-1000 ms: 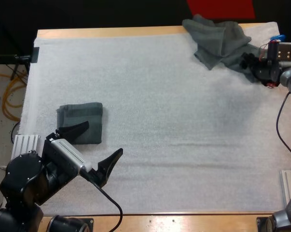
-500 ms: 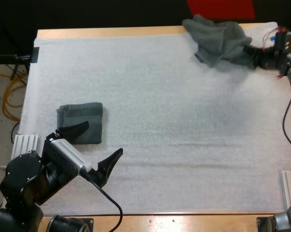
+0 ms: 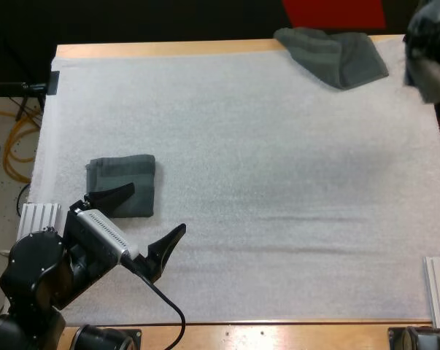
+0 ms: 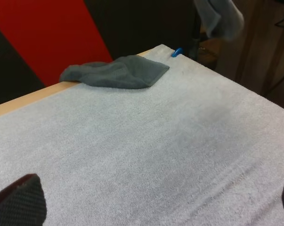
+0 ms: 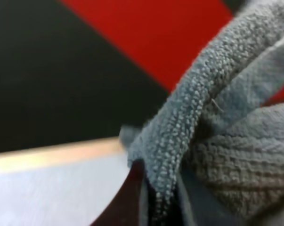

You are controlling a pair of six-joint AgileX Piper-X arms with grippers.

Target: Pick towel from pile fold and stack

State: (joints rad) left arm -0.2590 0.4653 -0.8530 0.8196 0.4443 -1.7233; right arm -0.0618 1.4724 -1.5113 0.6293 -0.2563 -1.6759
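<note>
The right claw (image 5: 153, 202), clamped on a towel (image 3: 426, 55), has lifted it off the pile (image 3: 336, 55) for folding; the left claw (image 3: 157, 209) gapes apart

Folded towel (image 3: 123, 186) near left gripper (image 3: 157, 208)

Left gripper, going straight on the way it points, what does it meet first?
Likely bare white mat; the left gripper, fingers open, looks angled down. Travelling level, the crumpled towel at the far edge lies roughly ahead, though depth is unclear.

No writing, label, brand, number or sign can be read.
</note>
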